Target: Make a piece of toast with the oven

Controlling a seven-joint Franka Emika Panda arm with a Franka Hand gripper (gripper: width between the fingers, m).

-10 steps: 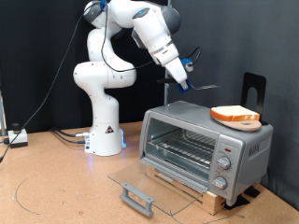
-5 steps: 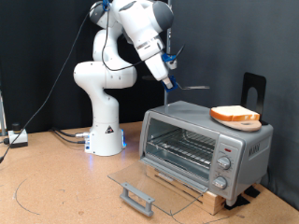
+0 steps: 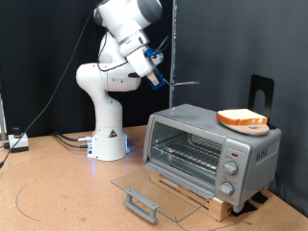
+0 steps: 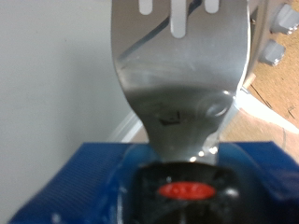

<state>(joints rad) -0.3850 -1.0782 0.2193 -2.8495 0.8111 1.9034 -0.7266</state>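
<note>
The piece of toast [image 3: 242, 119] lies flat on top of the oven [image 3: 207, 144], near its right end in the exterior view. The oven's glass door [image 3: 154, 189] is folded down open, and the wire rack [image 3: 190, 152] inside is bare. My gripper [image 3: 155, 76] is up in the air to the left of the oven in the exterior view, well away from the toast. It is shut on the black handle of a metal spatula [image 3: 186, 84], whose slotted blade [image 4: 182, 65] fills the wrist view.
The oven stands on a wooden slatted base [image 3: 207, 197] on the brown table. Its knobs [image 3: 229, 168] are on the right panel. A black stand [image 3: 261, 94] rises behind the oven. Cables [image 3: 63, 140] run along the table's left side.
The arm has swung to the exterior view's left, away from the toast and the oven top, carrying the spatula with it. The toast and the oven have not moved.
</note>
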